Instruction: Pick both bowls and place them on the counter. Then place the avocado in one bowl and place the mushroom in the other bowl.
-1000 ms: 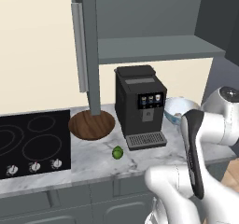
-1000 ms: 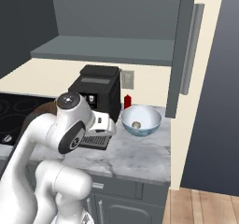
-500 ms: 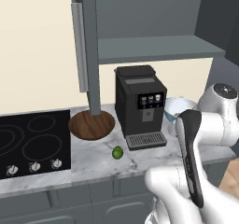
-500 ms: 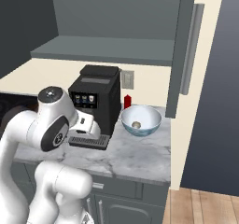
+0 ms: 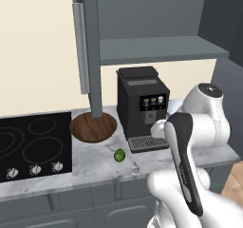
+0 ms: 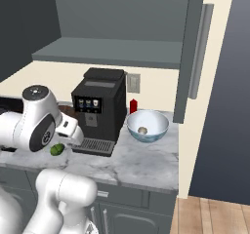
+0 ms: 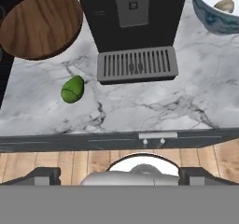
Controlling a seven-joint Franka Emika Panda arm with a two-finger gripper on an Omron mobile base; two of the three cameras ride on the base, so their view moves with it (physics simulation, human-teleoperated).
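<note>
The pincer [image 7: 119, 174] stands spread as wide as it goes, its two dark tips far apart at the bottom of the hand view, with nothing between them and touching nothing. It hangs out over the front edge of the worktop [image 7: 154, 101], above the wooden floor, looking down on the marble.

The avocado [image 7: 72, 89] lies bare on the worktop, just left of the coffee machine's drip tray [image 7: 137, 65] as the hand sees it, and apart from both bowls. The wooden bowl [image 7: 41, 23] sits further back, beside the black cooktop [image 5: 33, 146], its far rim partly behind the grey cabinet door edge in the left base view. The white bowl with blue pattern [image 6: 147, 126] stands on the other side of the coffee machine [image 6: 97, 108], and the mushroom [image 6: 142, 130] rests inside it.

In the hand view the white bowl is cut off at the top right corner. From the right base view the arm covers most of the wooden bowl and part of the avocado. A small red thing behind the white bowl is too small to make out.
</note>
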